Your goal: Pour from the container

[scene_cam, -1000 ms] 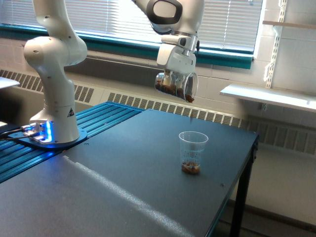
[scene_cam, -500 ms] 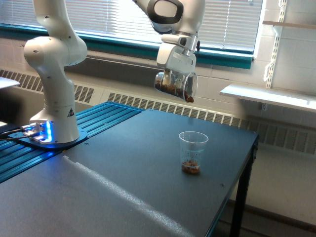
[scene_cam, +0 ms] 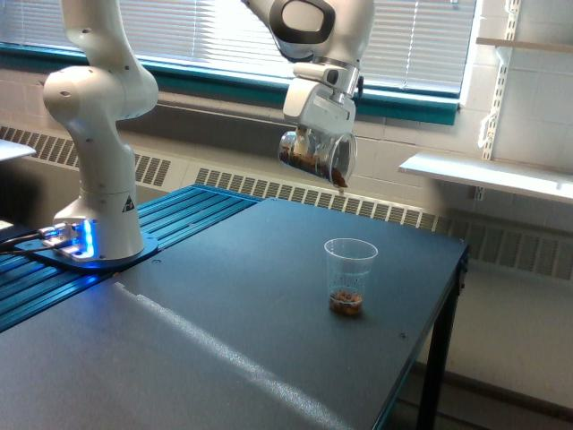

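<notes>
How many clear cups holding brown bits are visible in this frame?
2. The container is tipped on its side in the gripper above the table; the ribbed cup stands upright on the table below. None appear hidden.

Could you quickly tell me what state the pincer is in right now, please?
Pincer: shut on the container, which it holds tipped on its side above the table, brown bits inside.

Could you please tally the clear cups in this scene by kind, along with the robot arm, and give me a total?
Wide-mouthed clear container with brown granules, held tipped in the gripper: 1
Tapered clear disposable cup standing on the dark table, brown bits at its bottom: 1
White robot arm: 1
Total: 3
</notes>
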You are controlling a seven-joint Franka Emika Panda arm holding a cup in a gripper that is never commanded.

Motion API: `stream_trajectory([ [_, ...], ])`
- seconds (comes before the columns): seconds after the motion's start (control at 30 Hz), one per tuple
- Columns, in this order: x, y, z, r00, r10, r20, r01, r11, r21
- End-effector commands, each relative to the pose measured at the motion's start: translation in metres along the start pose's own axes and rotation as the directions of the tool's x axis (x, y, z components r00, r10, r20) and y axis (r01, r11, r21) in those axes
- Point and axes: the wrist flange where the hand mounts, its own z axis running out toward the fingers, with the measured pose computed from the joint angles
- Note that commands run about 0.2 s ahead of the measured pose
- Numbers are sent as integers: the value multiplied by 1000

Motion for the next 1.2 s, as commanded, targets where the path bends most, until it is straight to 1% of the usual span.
stream_trajectory([
  [0.03, -1, -4, -5, 1000, 17, -9, -17, 1000, -10],
  [0.7, -1, -11, -8, 1000, 24, -9, -24, 999, -33],
  [1.2, 1, -15, -10, 1000, 27, -9, -28, 998, -59],
])
